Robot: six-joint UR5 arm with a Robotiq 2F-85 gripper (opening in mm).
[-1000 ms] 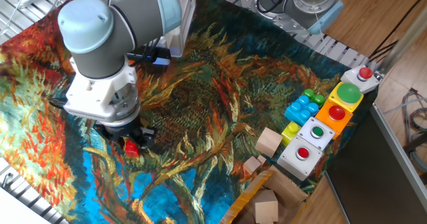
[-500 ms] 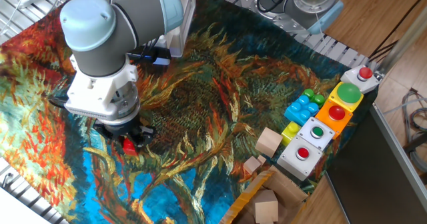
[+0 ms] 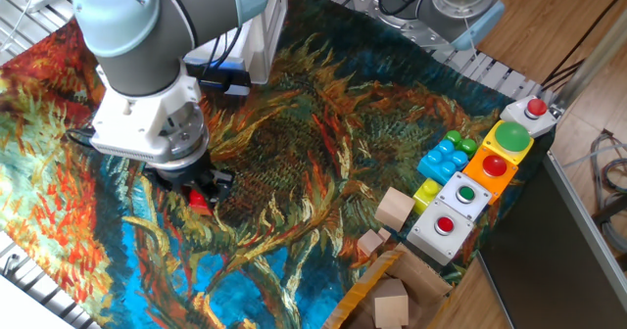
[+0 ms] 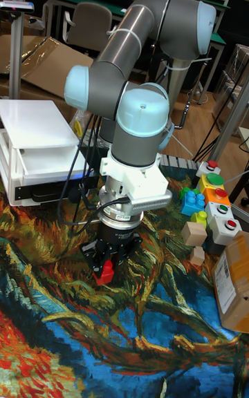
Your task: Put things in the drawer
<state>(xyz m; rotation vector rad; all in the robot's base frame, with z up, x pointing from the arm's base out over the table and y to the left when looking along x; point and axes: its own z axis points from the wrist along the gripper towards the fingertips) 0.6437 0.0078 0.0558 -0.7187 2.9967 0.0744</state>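
Note:
My gripper (image 3: 199, 198) (image 4: 105, 268) points straight down over the left part of the painted cloth and is shut on a small red block (image 3: 199, 204) (image 4: 106, 275), which pokes out below the black fingers, just above the cloth. The white cabinet with the drawer (image 4: 50, 164) stands at the far left edge of the table, its shallow tray pulled partly out toward the arm. In the fixed view the arm hides most of the cabinet (image 3: 263, 30).
Two pale wooden cubes (image 3: 395, 210) (image 3: 369, 242) lie at the right. A brown cardboard box (image 3: 392, 295) holds another cube. Button boxes (image 3: 468, 194) and blue and yellow bricks (image 3: 443, 156) line the right edge.
The gripper has risen a little and shifted slightly toward the cabinet, carrying the red block with it. Nothing else has moved.

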